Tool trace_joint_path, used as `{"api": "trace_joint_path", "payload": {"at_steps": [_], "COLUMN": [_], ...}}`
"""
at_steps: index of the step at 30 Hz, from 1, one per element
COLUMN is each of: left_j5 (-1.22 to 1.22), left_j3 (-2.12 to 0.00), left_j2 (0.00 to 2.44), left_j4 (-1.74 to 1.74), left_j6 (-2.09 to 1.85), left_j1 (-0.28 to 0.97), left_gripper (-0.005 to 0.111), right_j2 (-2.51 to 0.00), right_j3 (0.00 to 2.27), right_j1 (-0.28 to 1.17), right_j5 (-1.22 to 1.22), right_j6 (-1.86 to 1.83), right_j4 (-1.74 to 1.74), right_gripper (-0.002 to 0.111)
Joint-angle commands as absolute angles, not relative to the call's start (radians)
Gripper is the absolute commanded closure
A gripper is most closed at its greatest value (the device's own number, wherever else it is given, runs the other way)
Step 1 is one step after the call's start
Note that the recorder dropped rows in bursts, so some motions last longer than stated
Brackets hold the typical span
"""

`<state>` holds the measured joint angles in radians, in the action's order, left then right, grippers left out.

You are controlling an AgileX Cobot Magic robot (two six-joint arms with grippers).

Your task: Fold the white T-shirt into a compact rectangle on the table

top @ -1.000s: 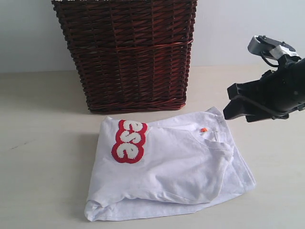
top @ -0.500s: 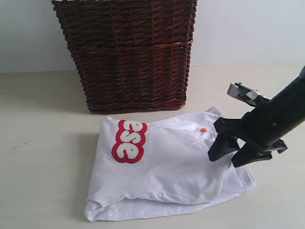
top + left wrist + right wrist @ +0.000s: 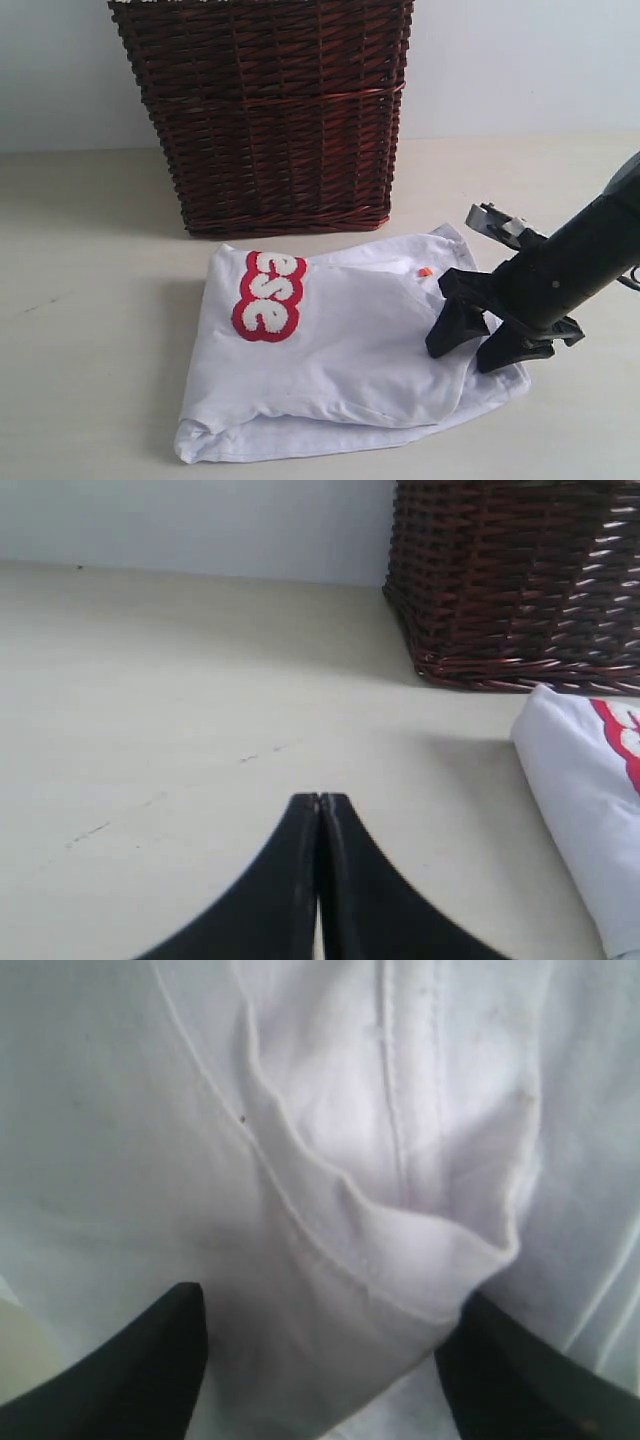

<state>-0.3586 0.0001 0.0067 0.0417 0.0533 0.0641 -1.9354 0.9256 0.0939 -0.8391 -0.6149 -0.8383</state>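
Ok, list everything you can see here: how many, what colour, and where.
T-shirt: one, white with red-edged lettering, folded on the table in front of the basket.
tag: one, orange, on the T-shirt near the right gripper.
basket: one, dark red-brown wicker, at the back of the table.
table: one, pale cream, under everything.
wall: one, pale, behind the table.
left gripper: one, black, shut, over bare table, apart from the T-shirt.
right gripper: one, black, open, tips on the T-shirt, astride a fold.

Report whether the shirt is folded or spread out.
Folded, loosely: the shirt lies in stacked layers, lettering cut off at "ese", one hem bunched under the open right gripper.
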Motion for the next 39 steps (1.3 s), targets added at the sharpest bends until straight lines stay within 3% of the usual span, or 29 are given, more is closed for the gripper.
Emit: {"api": "trace_joint_path", "payload": {"at_steps": [1,4,8,11,26,33,39], "left_j5": [-0.355,-0.355,-0.355,-0.355,-0.355,-0.355,-0.355], "left_j3": [0.0,0.0,0.0,0.0,0.0,0.0,0.0], "left_j2": [0.0,0.0,0.0,0.0,0.0,0.0,0.0], "left_j4": [0.05,0.05,0.05,0.05,0.05,0.05,0.05], "left_j6": [0.06,0.06,0.06,0.06,0.06,0.06,0.06], "left_j1": [0.069,0.069,0.069,0.069,0.069,0.069,0.069], "left_gripper": [0.107,0.107,0.107,0.107,0.107,0.107,0.107], "right_j2": [-1.952,-1.952,-1.952,-1.952,-1.746,-1.701,-1.722], "right_j3": [0.924,0.924,0.924,0.924,1.08,1.194,1.194], "right_j1": [0.093,0.093,0.093,0.093,0.093,0.093,0.093], "right_j5": [-0.826,-0.822,-0.841,-0.889,-0.876,-0.857,-0.702], "right_j6": [-0.711,-0.738,-0.743,-0.784,-0.786,-0.208,-0.029], "right_j4": [-0.944,-0.985,-0.986,-0.996,-0.933,-0.268,0.03], "right_gripper": [0.046,0.058,0.091,0.108,0.108,0.108,0.108]}}
